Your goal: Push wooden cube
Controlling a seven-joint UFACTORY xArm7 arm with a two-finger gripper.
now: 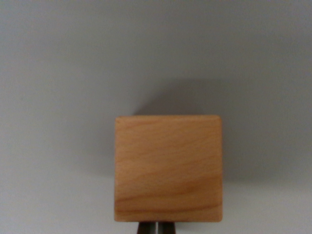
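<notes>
Wooden cube (168, 168) sitting on plain grey surface (63, 97), filling lower-middle of wrist view, grain lines running across top face, soft shadow falling behind it. Gripper (158, 228) peeking in at bottom edge, fingertips pressed together w/ just thin seam btwn them, sitting right against cube's near edge.

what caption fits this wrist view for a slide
Wooden cube on a plain grey surface, pincer tips just behind its near edge.
</notes>
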